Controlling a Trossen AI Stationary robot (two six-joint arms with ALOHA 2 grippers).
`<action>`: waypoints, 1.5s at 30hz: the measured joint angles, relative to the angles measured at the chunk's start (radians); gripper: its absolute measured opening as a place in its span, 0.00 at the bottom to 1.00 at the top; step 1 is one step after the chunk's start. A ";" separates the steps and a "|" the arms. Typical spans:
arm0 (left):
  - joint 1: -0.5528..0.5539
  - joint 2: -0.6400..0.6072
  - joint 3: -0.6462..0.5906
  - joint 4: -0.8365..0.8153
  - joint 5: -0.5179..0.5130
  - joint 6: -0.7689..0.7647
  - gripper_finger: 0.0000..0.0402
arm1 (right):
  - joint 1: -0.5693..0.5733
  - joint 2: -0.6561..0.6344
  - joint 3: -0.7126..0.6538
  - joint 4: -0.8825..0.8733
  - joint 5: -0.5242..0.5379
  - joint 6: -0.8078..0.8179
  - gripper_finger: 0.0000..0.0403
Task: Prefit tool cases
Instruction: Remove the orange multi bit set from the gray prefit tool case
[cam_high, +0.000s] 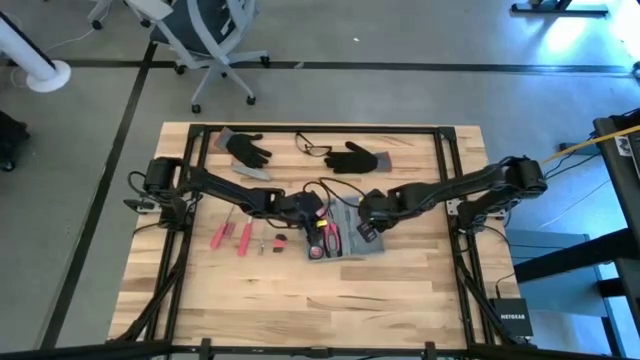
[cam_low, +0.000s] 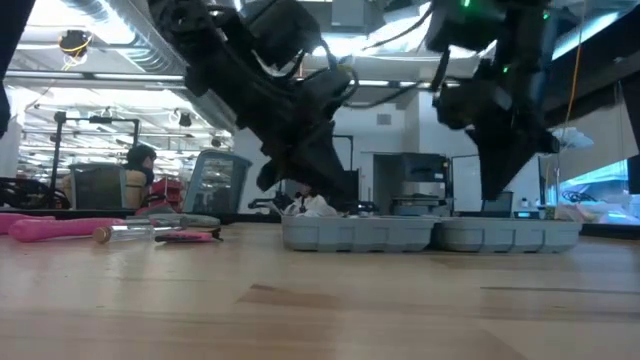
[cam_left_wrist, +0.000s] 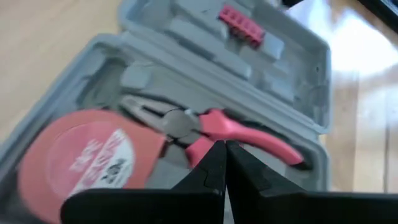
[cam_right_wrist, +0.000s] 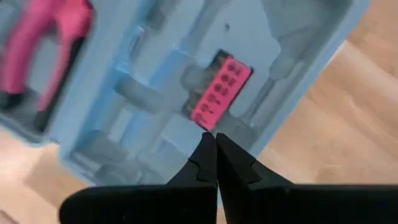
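Tool case (cam_high: 345, 243) open mid-table, both shut pincers over it, loose tools, gloves and glasses around

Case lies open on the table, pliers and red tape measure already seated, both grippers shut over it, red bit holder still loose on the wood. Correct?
One thing is wrong: the bit holder is not loose on the wood. The right wrist view shows it seated in a slot of the case. The rest holds: case open, pliers and tape measure seated, left gripper and right gripper shut over it.
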 joint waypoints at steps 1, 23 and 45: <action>-0.001 0.003 0.005 0.003 0.000 0.000 0.00 | 0.001 0.014 0.000 -0.002 -0.001 0.000 0.00; -0.039 0.120 0.006 -0.023 0.006 -0.041 0.00 | 0.003 0.138 -0.003 0.089 0.064 0.076 0.00; -0.014 0.139 0.004 -0.005 0.038 -0.045 0.00 | 0.003 -0.044 0.001 0.059 0.045 -0.076 0.00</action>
